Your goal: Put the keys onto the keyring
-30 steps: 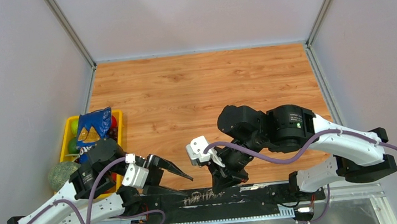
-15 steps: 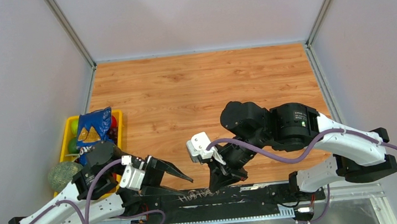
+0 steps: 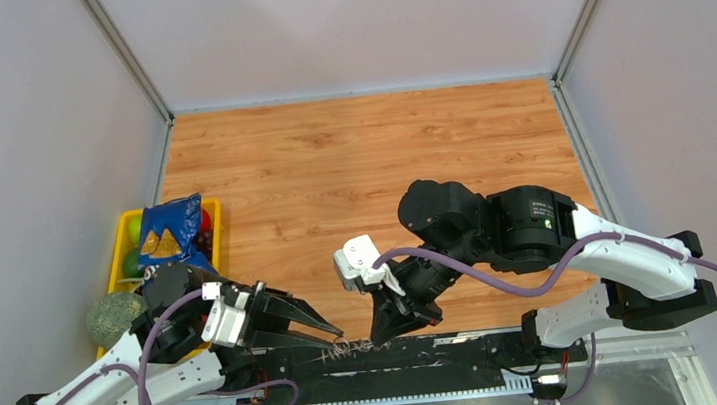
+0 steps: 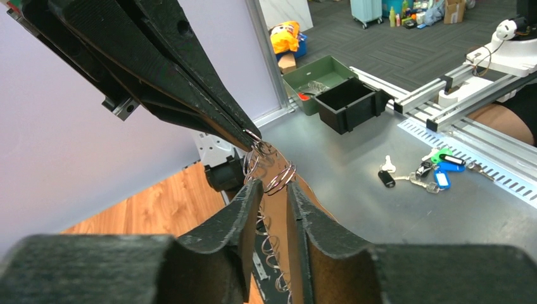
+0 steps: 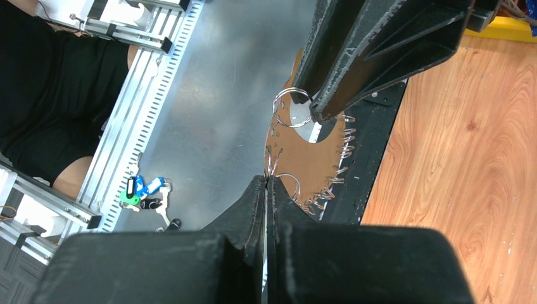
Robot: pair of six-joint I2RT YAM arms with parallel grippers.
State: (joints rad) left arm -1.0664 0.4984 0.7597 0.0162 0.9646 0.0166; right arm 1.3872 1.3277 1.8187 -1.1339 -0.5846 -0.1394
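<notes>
Keys (image 4: 423,177) nearest of all, loose in 1 small cluster on grey metal bench (image 4: 354,215), well apart from both grippers. Plastic heads in black, blue and green, with short silver blades; exact count too small to tell. None seen on the keyring (image 3: 350,346), so threading judged not yet begun, with every key left to fetch and feed on.

Just beyond, over black rail (image 3: 471,350) at the table's near edge, keyring between the tips of the 2 arms. Flat brown piece with a curved edge, fringed with small springy split loops (image 5: 294,109). Brown piece's nature unclear. Right gripper (image 3: 377,339) closed tight, its matte black tapered fingers (image 5: 252,209) pinching the looped rim. Left gripper (image 3: 332,335) facing it from the left, jaws narrowly apart with 1 small loop at the mouth. Cannot tell if pinching or merely framing. Looks like readying the ring, perhaps prying a loop open, as a judgement only.

Farther off, wooden table (image 3: 370,161), smooth with plank grain. At far left, yellow bin (image 3: 124,225) of hard plastic, with glossy, crinkled blue bag (image 3: 169,237) inside.
</notes>
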